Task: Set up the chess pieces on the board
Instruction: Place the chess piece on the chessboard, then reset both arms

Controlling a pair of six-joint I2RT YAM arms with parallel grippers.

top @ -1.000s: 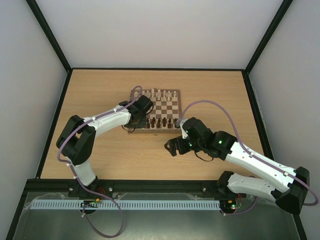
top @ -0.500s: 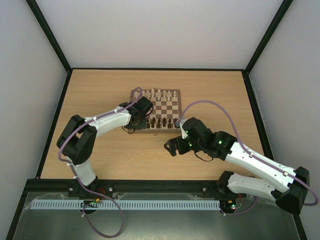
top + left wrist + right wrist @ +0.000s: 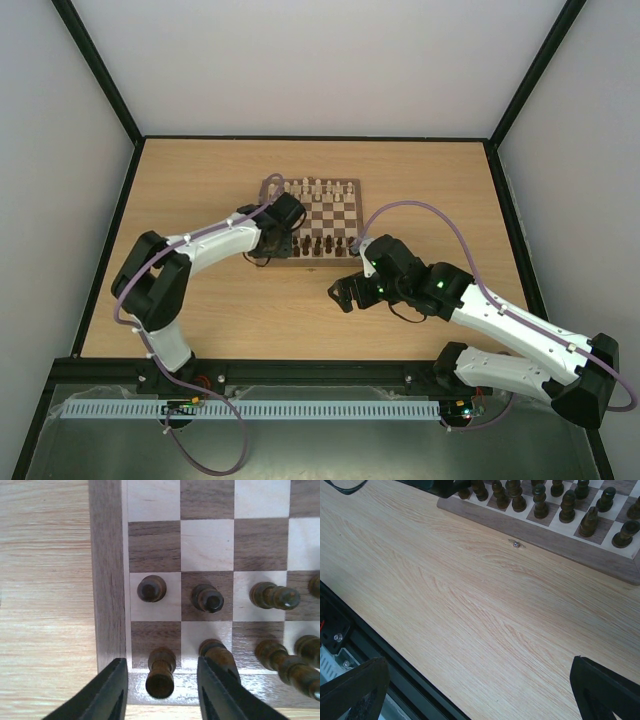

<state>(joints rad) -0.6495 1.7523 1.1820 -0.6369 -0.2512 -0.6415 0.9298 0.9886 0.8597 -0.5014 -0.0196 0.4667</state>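
The board (image 3: 311, 263) lies at the table's middle, with dark brown chess pieces (image 3: 318, 243) in its two near rows. My left gripper (image 3: 272, 250) is over the board's near left corner. In the left wrist view it (image 3: 160, 661) is open, with a finger on either side of the dark corner piece (image 3: 161, 672) and a gap on both sides. That piece stands on the corner square by the board's border (image 3: 107, 580). My right gripper (image 3: 345, 292) is wide open and empty over bare table in front of the board. It also shows in the right wrist view (image 3: 477, 700).
Cream-white chessmen (image 3: 318, 187) stand along the board's far rows. A small metal clasp (image 3: 514, 543) sits on the board's near edge (image 3: 555, 540). The table's black front rail (image 3: 395, 680) runs close under my right gripper.
My left arm has shifted very slightly at the board's near left corner. The right arm has not moved.
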